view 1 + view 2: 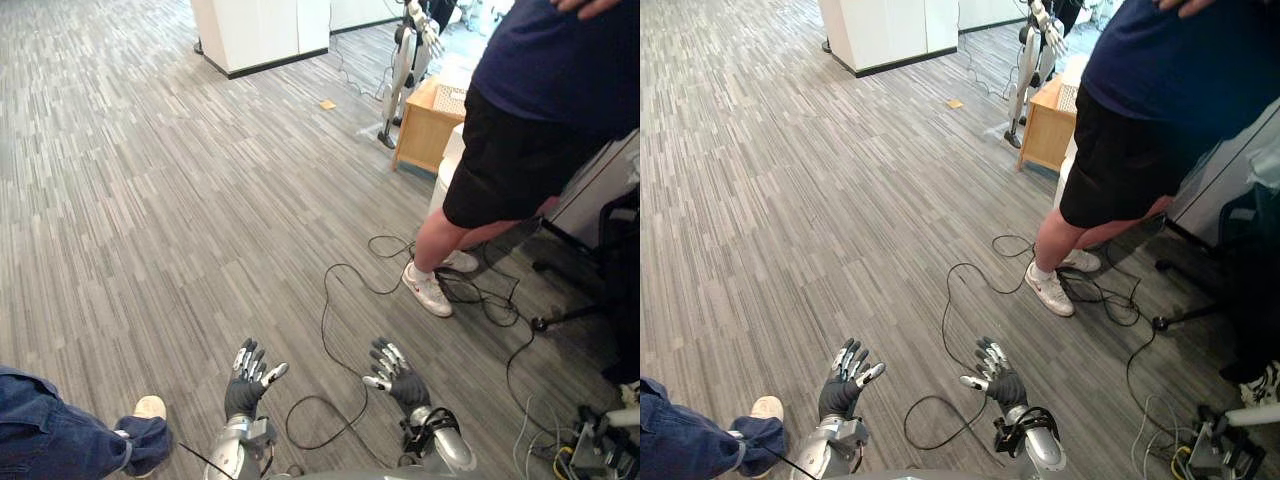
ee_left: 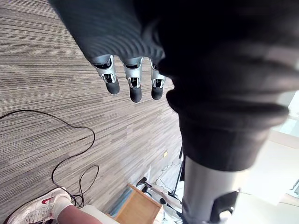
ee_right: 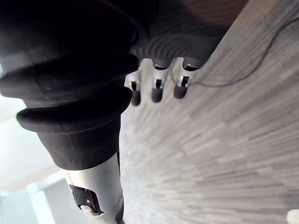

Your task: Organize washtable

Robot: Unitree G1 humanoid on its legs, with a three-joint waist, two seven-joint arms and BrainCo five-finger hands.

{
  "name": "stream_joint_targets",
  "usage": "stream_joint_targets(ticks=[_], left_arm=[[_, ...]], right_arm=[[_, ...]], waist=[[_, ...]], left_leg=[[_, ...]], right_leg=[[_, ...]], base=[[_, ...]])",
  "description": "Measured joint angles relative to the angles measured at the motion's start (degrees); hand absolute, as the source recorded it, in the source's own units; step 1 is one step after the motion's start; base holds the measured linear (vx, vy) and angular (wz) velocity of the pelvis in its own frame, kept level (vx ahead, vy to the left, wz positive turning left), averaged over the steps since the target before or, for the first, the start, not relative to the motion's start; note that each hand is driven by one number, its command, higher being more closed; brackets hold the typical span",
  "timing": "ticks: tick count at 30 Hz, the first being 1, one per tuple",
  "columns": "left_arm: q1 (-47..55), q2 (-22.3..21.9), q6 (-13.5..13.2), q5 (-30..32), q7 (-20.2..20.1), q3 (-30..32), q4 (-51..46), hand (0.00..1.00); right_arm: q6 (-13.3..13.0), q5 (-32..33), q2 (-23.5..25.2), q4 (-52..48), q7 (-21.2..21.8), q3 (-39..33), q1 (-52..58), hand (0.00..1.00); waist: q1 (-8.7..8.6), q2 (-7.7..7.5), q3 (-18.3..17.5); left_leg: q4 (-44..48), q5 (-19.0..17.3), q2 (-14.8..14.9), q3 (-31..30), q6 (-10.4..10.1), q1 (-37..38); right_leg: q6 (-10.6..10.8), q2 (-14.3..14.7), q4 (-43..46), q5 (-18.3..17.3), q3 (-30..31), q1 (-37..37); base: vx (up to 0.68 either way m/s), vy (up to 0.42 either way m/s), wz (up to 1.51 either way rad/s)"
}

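Currently the left hand (image 1: 245, 388) and right hand (image 1: 397, 375) hover empty above the floor (image 1: 150, 200), fingers (image 2: 135, 89) spread wide; item weight and grasp point cannot be judged.

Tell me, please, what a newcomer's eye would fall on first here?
The left hand and the right hand are open and empty above the striped grey floor. A person in black shorts stands at the upper right, with a small wooden cabinet just beyond.

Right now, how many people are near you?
2. A person in black shorts stands ahead on the right. Another person's leg in blue jeans shows at the lower left, by my left arm. More people may be hidden past the edges.
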Motion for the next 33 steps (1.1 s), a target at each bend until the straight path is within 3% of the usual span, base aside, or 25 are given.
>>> stream_joint_targets(ticks=[4,7,8,14,25,33], left_arm=[[-0.09,-1.02,0.05,0.02,0.03,0.02,1.68,0.00],[-0.14,-1.58,0.05,0.13,0.05,0.02,2.36,0.00],[1.17,-5.30,1.00,0.62,0.18,-0.19,-0.59,0.00],[1.08,-5.30,1.01,0.62,0.23,-0.08,-0.59,0.00],[0.27,-5.48,2.29,-0.22,5.44,4.43,0.55,0.00],[-0.27,-4.46,2.24,-1.17,6.46,4.65,2.27,0.00]], right_arm=[[0.00,-0.83,-0.43,2.18,-0.08,0.13,-0.66,0.00],[0.02,-1.02,-0.64,3.51,-0.10,0.12,-0.56,0.00],[-0.05,0.16,0.05,-1.25,-0.20,2.22,4.29,0.00],[-0.05,0.24,0.06,-1.25,-0.33,1.93,4.28,0.00],[0.66,4.76,3.03,-1.06,-9.32,-6.85,4.35,0.00],[1.25,4.63,3.10,0.93,-10.11,-6.73,3.45,0.00]], waist=[[0.01,-0.01,-0.08],[0.11,0.42,-0.41],[1.60,2.25,0.47],[1.68,2.31,0.50],[3.60,1.57,0.79],[4.04,1.05,1.41]], left_leg=[[-0.80,1.32,0.57,0.37,-0.86,0.11],[-4.20,4.28,0.62,0.34,-1.12,0.79],[-12.21,10.72,5.27,-0.37,-4.74,2.04],[-12.21,10.72,5.22,-0.52,-4.74,1.99],[-11.88,11.04,3.53,-3.89,-4.23,3.29],[-11.80,10.47,3.34,-3.86,-3.71,1.10]], right_leg=[[0.00,0.48,-1.32,-0.01,-0.38,0.10],[-0.01,0.72,-2.15,-0.08,-1.65,-0.24],[-0.21,5.88,-4.85,-1.49,-1.45,0.16],[-0.17,5.77,-4.85,-1.53,-1.93,0.27],[0.44,3.64,-4.82,-2.82,-8.08,3.85],[0.40,2.18,-4.60,-3.87,-13.49,2.60]], base=[[-0.11,-0.085,-0.09],[-0.13,-0.090,0.00],[-0.07,-0.044,-0.01],[0.00,0.000,0.02],[0.00,0.014,0.22],[0.00,0.003,0.11]])
